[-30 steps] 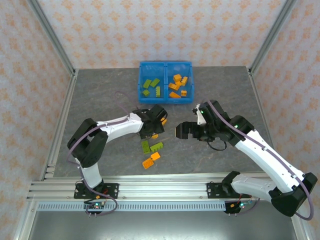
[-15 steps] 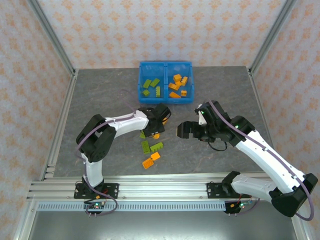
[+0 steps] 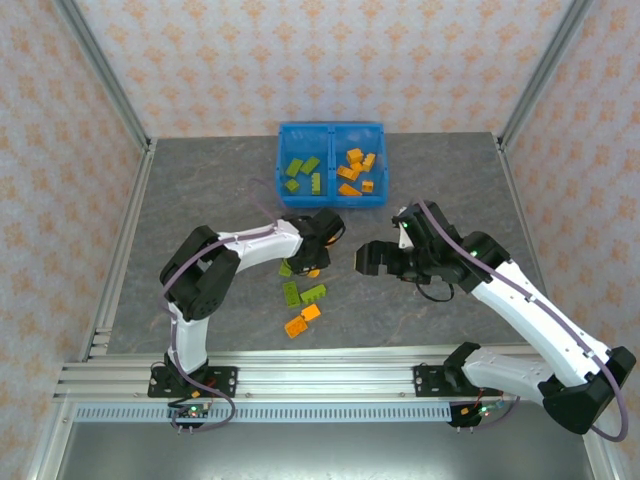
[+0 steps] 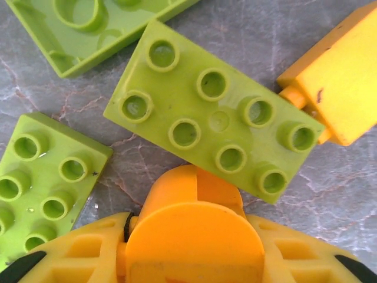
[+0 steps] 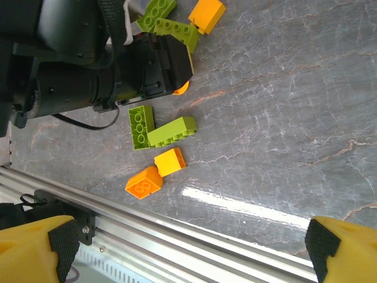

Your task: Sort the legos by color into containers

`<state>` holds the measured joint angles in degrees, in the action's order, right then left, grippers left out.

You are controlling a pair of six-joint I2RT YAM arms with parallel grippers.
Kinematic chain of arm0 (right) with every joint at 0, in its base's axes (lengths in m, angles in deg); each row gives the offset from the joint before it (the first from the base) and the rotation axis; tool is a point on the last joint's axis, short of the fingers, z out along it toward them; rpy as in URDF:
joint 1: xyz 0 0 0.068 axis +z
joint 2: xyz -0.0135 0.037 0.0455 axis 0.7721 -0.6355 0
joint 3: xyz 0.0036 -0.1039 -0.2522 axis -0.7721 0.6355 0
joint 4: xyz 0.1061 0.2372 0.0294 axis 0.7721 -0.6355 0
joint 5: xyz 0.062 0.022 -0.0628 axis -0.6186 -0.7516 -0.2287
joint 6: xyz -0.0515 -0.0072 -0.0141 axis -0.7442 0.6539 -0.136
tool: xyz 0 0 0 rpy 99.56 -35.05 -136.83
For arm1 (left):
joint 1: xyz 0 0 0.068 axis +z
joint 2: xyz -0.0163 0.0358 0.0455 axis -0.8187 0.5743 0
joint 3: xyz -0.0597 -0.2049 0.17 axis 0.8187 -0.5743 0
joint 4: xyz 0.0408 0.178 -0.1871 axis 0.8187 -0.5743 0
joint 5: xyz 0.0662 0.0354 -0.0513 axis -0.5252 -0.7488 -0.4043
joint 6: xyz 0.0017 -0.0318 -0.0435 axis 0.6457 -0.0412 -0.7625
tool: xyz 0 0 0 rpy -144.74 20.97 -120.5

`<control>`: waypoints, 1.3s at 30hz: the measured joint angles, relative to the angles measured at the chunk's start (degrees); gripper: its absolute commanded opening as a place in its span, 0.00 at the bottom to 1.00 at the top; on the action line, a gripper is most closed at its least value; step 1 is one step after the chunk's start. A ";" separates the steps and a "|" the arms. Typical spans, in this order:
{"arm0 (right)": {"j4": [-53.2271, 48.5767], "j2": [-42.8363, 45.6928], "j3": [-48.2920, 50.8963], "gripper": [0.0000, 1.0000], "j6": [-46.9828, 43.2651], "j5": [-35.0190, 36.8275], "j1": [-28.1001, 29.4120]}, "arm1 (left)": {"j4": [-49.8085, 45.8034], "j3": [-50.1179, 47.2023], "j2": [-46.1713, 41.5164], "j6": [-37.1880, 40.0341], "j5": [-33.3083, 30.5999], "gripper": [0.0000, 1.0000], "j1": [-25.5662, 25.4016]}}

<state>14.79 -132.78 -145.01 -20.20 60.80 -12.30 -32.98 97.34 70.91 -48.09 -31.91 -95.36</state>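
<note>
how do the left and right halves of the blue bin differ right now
The left compartment holds only green bricks; the right compartment holds only orange bricks. The left compartment has fewer pieces than the right compartment. Both are equal halves of one blue bin.

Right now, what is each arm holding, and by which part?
Left gripper pinches the round orange brick by its sides; right gripper holds nothing.

The grey marbled table (image 3: 200, 190) carries a blue bin (image 3: 331, 126) at its far edge, with loose green bricks (image 3: 313, 293) and orange bricks (image 3: 296, 325) near the middle.
</note>
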 measured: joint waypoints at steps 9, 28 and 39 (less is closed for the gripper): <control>2.75 6.69 0.13 0.99 4.35 10.49 0.09 | -3.80 25.49 -0.79 7.34 -5.27 0.31 0.13; 5.62 9.20 1.66 0.99 9.68 15.19 0.09 | -0.15 74.23 39.50 24.09 -7.78 0.59 6.49; 7.02 7.26 1.66 0.99 10.03 15.21 0.09 | -0.96 73.88 28.68 28.24 -4.83 0.64 4.39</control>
<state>21.81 -125.53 -143.35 -10.16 76.01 -12.22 -33.94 171.22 99.59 -19.85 -36.74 -90.96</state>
